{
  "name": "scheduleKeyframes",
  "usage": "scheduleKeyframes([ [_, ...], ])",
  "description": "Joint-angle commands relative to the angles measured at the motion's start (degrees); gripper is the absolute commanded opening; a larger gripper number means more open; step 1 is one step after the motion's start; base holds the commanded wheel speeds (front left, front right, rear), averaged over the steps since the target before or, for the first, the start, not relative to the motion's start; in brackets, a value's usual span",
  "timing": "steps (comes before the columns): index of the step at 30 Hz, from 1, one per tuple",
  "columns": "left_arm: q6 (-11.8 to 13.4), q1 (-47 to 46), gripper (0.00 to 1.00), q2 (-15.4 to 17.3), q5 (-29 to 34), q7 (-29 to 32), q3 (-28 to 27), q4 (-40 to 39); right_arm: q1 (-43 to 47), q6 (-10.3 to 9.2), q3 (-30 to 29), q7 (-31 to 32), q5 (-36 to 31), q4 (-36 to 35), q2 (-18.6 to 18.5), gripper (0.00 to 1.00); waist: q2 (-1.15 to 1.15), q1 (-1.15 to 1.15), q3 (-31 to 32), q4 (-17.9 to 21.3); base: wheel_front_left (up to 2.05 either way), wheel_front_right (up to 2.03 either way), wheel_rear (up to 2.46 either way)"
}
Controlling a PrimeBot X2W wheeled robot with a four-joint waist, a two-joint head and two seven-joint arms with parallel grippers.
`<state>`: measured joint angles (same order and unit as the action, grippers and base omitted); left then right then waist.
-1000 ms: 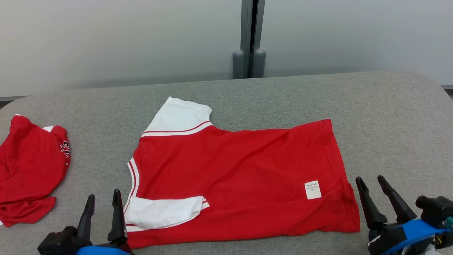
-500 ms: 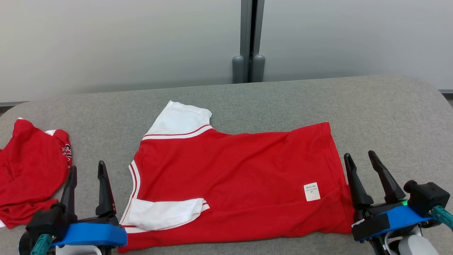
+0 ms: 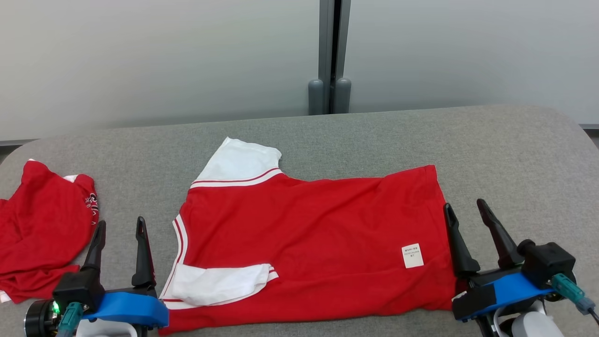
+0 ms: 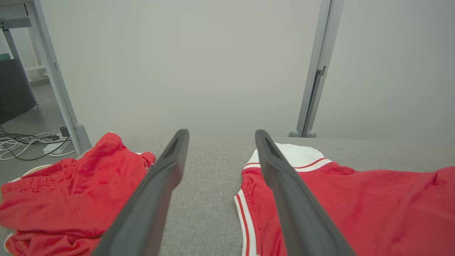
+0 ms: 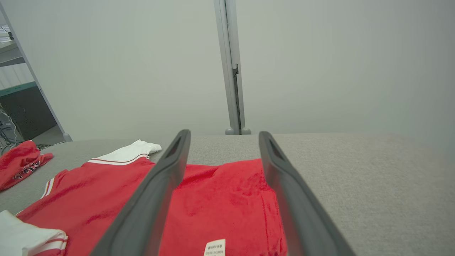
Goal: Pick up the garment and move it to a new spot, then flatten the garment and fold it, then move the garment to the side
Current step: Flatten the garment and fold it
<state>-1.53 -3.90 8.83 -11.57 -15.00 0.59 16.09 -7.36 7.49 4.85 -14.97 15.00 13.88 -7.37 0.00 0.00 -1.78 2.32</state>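
Note:
The garment (image 3: 309, 238) is a red shirt with white sleeves, spread flat across the middle of the grey padded table (image 3: 514, 154), a white label near its right hem. Its near sleeve is folded over the body. My left gripper (image 3: 119, 227) stands open just off the shirt's left edge, nothing between its fingers. Over the shirt's right hem my right gripper (image 3: 465, 210) is open too. In the left wrist view the shirt (image 4: 355, 206) lies right of the fingers; in the right wrist view the hem (image 5: 220, 199) lies between and beneath them.
A second red garment (image 3: 40, 229) lies crumpled at the table's far left, also in the left wrist view (image 4: 67, 192). A grey wall with a vertical post (image 3: 330, 51) stands behind the table. Cables lie on the floor (image 4: 25, 142) beyond the left end.
Both grippers have come forward and up the head view, the left settling beside the shirt's left edge, the right reaching the right hem. The camera tilted up slightly. The shirt has not moved.

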Motion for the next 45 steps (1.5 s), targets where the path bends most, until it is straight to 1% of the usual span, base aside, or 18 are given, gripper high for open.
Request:
scheduleKeyframes([
  [1, 0.0, -0.34, 1.0, -0.18, 0.61, -0.26, -0.04, 0.29, 0.63, 0.01, -0.26, -0.31, -0.83, 0.71, 0.48, 1.0, 0.0, 0.0, 0.12, -0.09, 0.0, 0.0, 0.0],
  [7, -0.64, -0.64, 1.0, -0.61, 1.16, -0.27, -0.4, 1.51, 0.49, 0.01, -0.86, -0.3, -2.67, 2.84, 1.41, 1.0, 0.0, 0.0, -0.04, -0.3, 0.0, 0.0, 0.0],
  [15, -1.04, -0.97, 1.0, -0.98, 1.67, -0.27, -0.96, 2.15, -0.22, 0.01, -0.92, -0.3, -3.58, 3.83, 2.17, 1.0, 0.0, 0.0, -0.15, -0.33, 0.0, 0.0, 0.0],
  [26, -1.88, -1.01, 1.0, -1.48, 2.32, -0.26, -1.79, 2.99, -0.48, 0.01, -1.16, -0.3, -3.87, 4.91, 2.33, 1.0, 0.0, 0.0, 0.02, -0.36, 0.0, 0.0, 0.0],
  [30, -2.27, -2.22, 1.0, -1.17, 2.08, -0.27, -2.19, 3.43, -1.63, 0.01, -1.51, -0.3, -4.0, 5.31, 1.39, 1.0, 0.0, 0.0, -0.47, -0.27, 0.0, 0.0, 0.0],
  [32, -2.61, -3.79, 1.0, -0.68, 1.9, -0.26, -2.1, 3.84, -2.92, 0.01, -1.72, -0.3, -4.2, 5.44, 0.67, 1.0, 0.0, 0.0, -0.9, -0.14, 0.0, 0.0, 0.0],
  [36, -3.7, -9.33, 1.0, 1.33, 2.26, 0.05, -0.95, 5.21, -7.14, 0.01, -1.54, -0.03, -4.42, 6.21, -1.36, 1.0, 0.0, 0.0, -2.18, 0.4, 0.0, 0.0, 0.0],
  [41, -5.09, -19.02, 1.0, 4.21, 1.34, 2.23, 0.71, 7.02, -14.42, 0.01, 0.64, 3.74, -3.76, 7.89, -5.03, 1.0, 0.0, 0.0, -5.27, 1.66, 0.0, 0.0, 0.0],
  [45, -5.64, -27.23, 1.0, 6.61, 0.78, 5.0, 3.22, 8.31, -20.82, 0.01, 3.3, 7.17, -2.62, 9.57, -7.24, 1.0, 0.0, 0.0, -9.22, 3.33, 0.0, 0.0, 0.0],
])
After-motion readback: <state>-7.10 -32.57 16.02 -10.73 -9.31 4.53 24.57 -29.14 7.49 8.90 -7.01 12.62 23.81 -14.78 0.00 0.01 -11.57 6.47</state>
